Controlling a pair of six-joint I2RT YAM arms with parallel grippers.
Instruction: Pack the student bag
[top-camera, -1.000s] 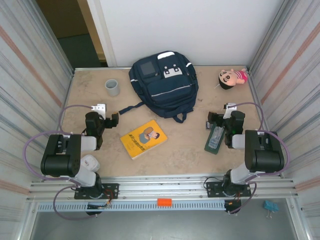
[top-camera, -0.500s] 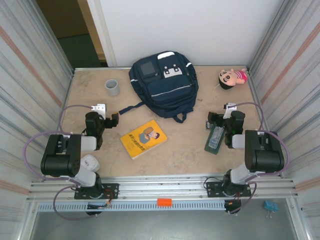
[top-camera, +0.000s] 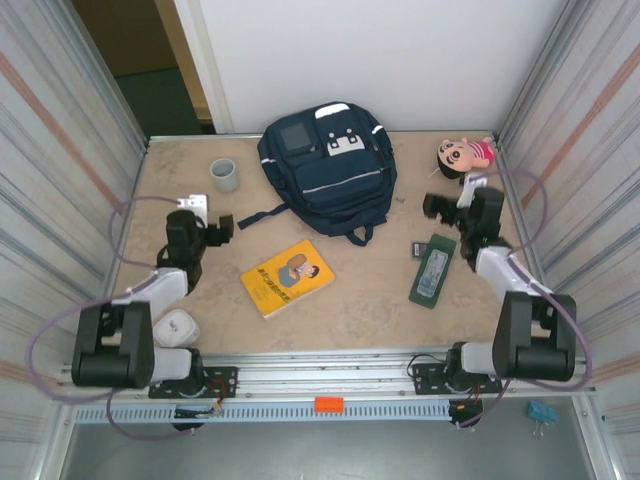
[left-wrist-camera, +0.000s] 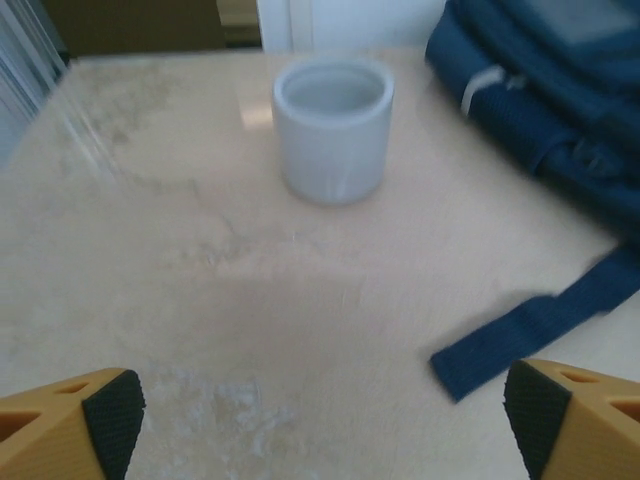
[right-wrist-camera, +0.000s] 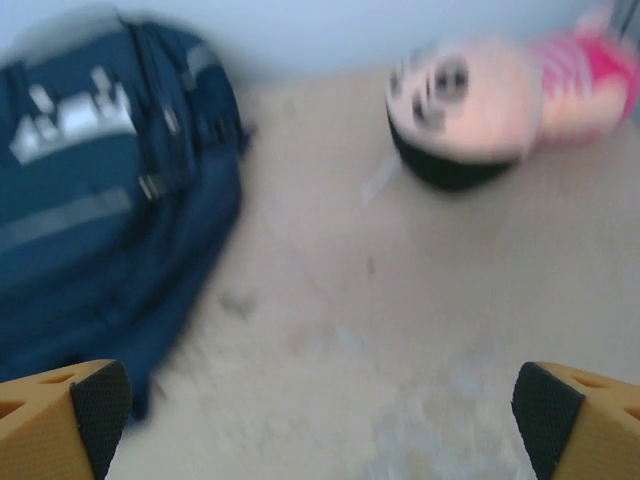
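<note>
Both arms rose since a sec ago, left gripper (left-wrist-camera: 322, 405) and right gripper (right-wrist-camera: 320, 405) spread wide, empty; student bag (top-camera: 325, 175) lies mid-back on the beige table (top-camera: 370, 300); ribbed metal walls (top-camera: 60, 150) alongside.

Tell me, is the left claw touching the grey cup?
Apart. The left wrist view shows the left claw open at the bottom edge, with bare table between it and the cup.

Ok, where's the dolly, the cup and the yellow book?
doll (top-camera: 455, 160): top external view, on its face.
cup (left-wrist-camera: 332, 150): left wrist view, on its front wall.
yellow book (top-camera: 287, 278): top external view, on the middle of its cover.
</note>
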